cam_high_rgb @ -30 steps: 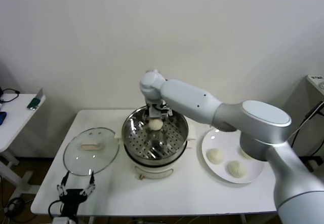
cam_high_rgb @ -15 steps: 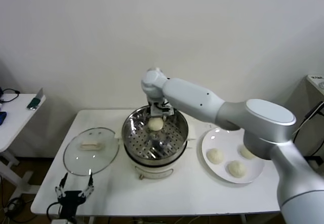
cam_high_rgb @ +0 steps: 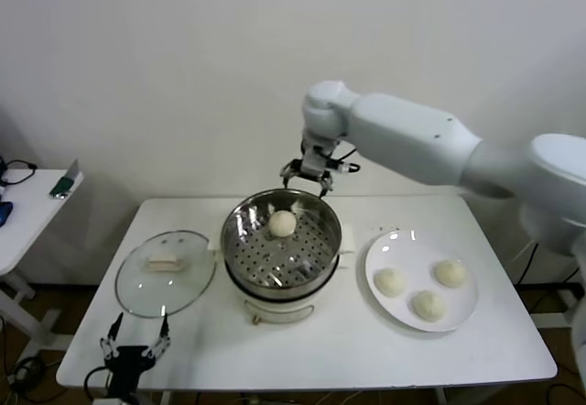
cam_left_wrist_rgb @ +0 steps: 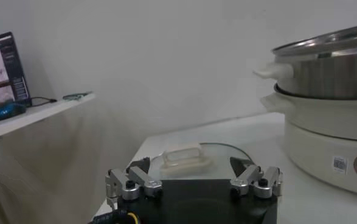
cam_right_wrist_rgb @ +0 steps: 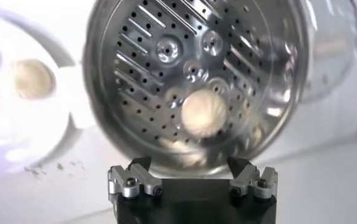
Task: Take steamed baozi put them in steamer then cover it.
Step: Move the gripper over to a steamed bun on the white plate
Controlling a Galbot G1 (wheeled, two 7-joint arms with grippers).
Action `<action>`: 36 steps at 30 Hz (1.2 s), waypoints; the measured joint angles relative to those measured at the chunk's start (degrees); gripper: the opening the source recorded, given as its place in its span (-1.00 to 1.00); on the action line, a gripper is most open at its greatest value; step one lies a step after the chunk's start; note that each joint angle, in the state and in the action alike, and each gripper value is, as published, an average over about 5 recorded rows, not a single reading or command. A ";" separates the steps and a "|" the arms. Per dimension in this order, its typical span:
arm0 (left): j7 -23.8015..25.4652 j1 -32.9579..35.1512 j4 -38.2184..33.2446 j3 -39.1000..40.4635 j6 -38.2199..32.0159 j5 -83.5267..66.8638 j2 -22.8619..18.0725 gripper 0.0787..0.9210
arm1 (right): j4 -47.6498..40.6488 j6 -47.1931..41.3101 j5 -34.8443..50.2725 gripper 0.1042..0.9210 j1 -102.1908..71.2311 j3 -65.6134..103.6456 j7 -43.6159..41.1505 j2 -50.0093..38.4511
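One cream-white baozi (cam_high_rgb: 282,224) lies on the perforated floor at the back of the steel steamer (cam_high_rgb: 316,260), which sits in a white pot base; it also shows in the right wrist view (cam_right_wrist_rgb: 204,115). Three baozi (cam_high_rgb: 390,282) (cam_high_rgb: 428,305) (cam_high_rgb: 450,273) lie on the white plate (cam_high_rgb: 403,245) at the right. The glass cover (cam_high_rgb: 142,286) with its cream handle (cam_high_rgb: 165,263) lies flat on the table left of the steamer. My right gripper (cam_high_rgb: 309,175) is open and empty, above the steamer's far rim. My left gripper (cam_high_rgb: 135,342) is open and empty at the table's front left edge, near the cover (cam_left_wrist_rgb: 214,152).
A small side table (cam_high_rgb: 27,208) with a phone stands at the far left. The white wall is close behind the steamer. Bare tabletop (cam_high_rgb: 348,355) lies in front of the steamer and plate.
My right gripper has let go of the baozi, which now rests in the steamer, and has risen up and back to the right above the far rim. The left arm stayed still.
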 measured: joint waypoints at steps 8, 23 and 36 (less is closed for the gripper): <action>0.28 -0.24 -0.77 0.59 0.15 0.05 -0.27 0.77 | 6.39 -15.96 12.75 0.76 2.75 -6.90 2.44 -12.10; 0.37 1.00 -2.36 -0.21 0.23 -1.98 0.09 0.77 | 8.05 -28.12 16.60 0.76 -11.14 -3.44 3.16 -24.51; 0.85 1.68 -2.43 -0.22 0.21 -2.27 -0.18 0.77 | 3.53 -30.54 13.13 0.76 -25.08 5.39 3.93 -23.31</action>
